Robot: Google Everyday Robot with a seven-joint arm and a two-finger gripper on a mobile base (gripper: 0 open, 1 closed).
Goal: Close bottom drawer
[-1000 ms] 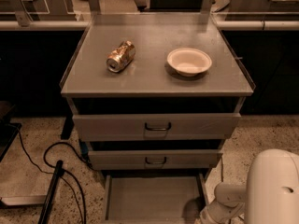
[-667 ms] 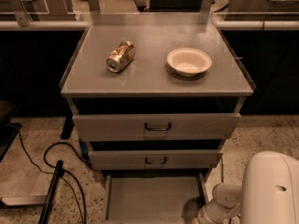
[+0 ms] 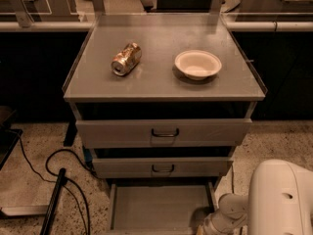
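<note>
The bottom drawer [image 3: 156, 207] of the grey cabinet is pulled out. Its shallow empty tray reaches down to the lower edge of the camera view; its front panel and handle are cut off below. The middle drawer front [image 3: 161, 167] and the taller top drawer front [image 3: 164, 132] above it are each out a little, with dark bail handles. My white arm [image 3: 279, 199] fills the lower right corner. Its wrist [image 3: 222, 219] hangs beside the open drawer's right rim. My gripper itself is below the view's edge.
A crushed can [image 3: 126, 58] lies on its side and a white bowl [image 3: 197, 64] stands on the cabinet top [image 3: 161, 84]. Black cables [image 3: 63, 180] and a dark bar lie on the speckled floor to the left. Dark counters run behind the cabinet.
My arm has shifted slightly to the left, toward the open drawer's right side. The drawers, can and bowl have not moved.
</note>
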